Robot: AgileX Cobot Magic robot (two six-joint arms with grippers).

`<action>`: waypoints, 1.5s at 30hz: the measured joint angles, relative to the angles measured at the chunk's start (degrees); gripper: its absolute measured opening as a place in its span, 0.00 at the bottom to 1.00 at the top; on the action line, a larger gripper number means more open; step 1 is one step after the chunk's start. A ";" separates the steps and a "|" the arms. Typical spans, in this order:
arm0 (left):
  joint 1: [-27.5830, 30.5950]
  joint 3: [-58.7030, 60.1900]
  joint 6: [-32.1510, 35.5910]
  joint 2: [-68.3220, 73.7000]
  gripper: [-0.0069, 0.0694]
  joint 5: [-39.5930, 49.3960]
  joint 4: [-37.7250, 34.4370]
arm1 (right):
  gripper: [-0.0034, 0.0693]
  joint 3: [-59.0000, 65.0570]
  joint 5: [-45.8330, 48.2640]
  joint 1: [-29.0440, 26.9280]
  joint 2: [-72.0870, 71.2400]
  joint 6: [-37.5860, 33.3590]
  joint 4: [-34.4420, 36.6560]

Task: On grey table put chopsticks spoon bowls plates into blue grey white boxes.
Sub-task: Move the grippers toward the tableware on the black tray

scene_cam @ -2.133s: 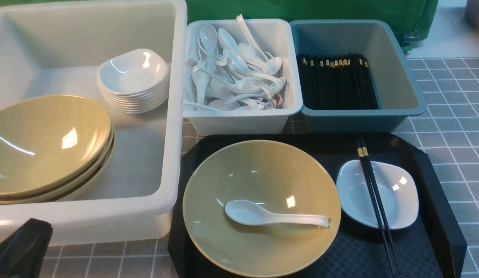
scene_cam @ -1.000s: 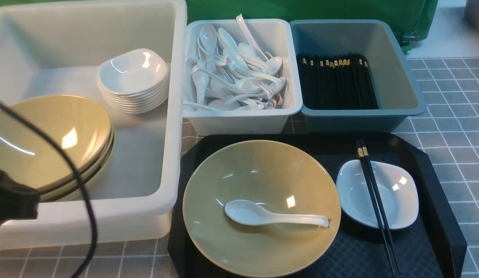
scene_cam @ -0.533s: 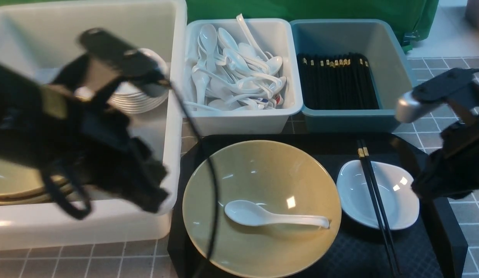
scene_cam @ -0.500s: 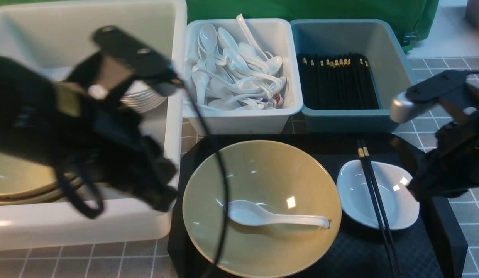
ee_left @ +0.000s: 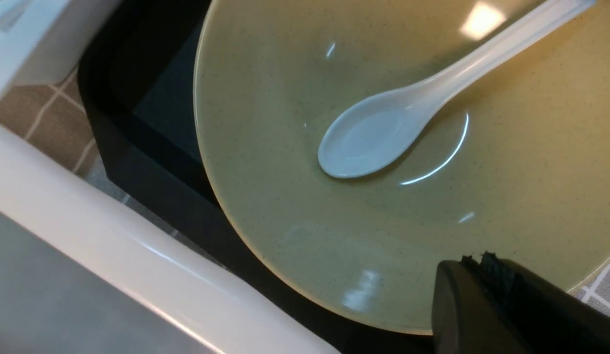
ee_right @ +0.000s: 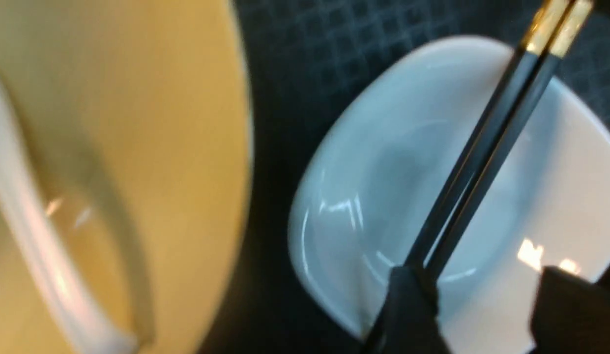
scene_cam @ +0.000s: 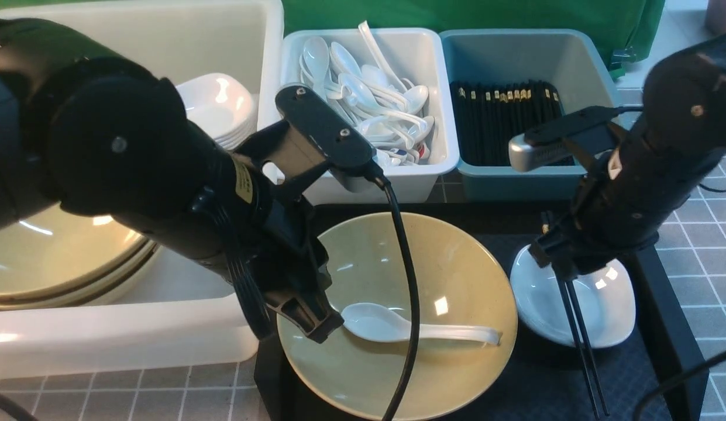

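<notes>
Reading the front cam like a clock centred on the big olive bowl on the black tray: the spoon lies inside it, oval end toward 9, handle toward 3. The left claw hangs over the bowl's 9 o'clock side right by that oval end, pinched fully together with nothing in it. The wrist cam shows a clear gap between the claw and the spoon.

At 3 o'clock sits the small white plate with the chopsticks laid across it, gold bands at the far end. The right claw is down over the plate's far-left edge with its fingers spread wide. The sticks run up against one finger, and I can't tell if it touches them.

The white bin of spoons is at 12, the blue-grey bin of chopsticks around 1, and the big tub with stacked bowls and plates at 9 to 10, all on the grey table.
</notes>
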 joint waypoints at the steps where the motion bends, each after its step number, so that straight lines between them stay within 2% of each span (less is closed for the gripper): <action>1: 0.00 0.00 0.00 0.00 0.08 0.07 0.02 | 0.62 -0.05 -0.02 0.00 0.89 1.22 -0.70; 6: 0.00 0.00 0.07 0.00 0.08 0.61 0.07 | 0.70 -0.17 -0.95 0.00 3.70 4.32 -1.52; 20: 0.00 0.00 0.37 0.00 0.08 1.08 0.07 | 0.68 -0.28 -4.12 0.00 11.04 6.30 -1.54; 26: 0.00 0.00 0.37 0.00 0.08 1.13 0.07 | 0.59 -0.28 -4.80 0.00 11.18 6.69 -1.59; 31: 0.00 0.00 0.37 0.00 0.08 1.13 0.07 | 0.36 -0.28 -4.71 0.00 11.18 6.69 -1.59; 35: 0.00 0.00 0.37 0.00 0.08 1.13 0.07 | 0.26 -0.28 -4.06 0.00 10.91 6.69 -1.59; 39: 0.00 0.00 0.37 0.00 0.08 1.13 0.07 | 0.25 -0.28 -3.19 0.00 9.05 6.32 -1.59; 45: 0.00 0.00 0.35 0.00 0.08 0.10 0.07 | 0.25 -0.28 0.04 0.00 2.22 2.08 -1.59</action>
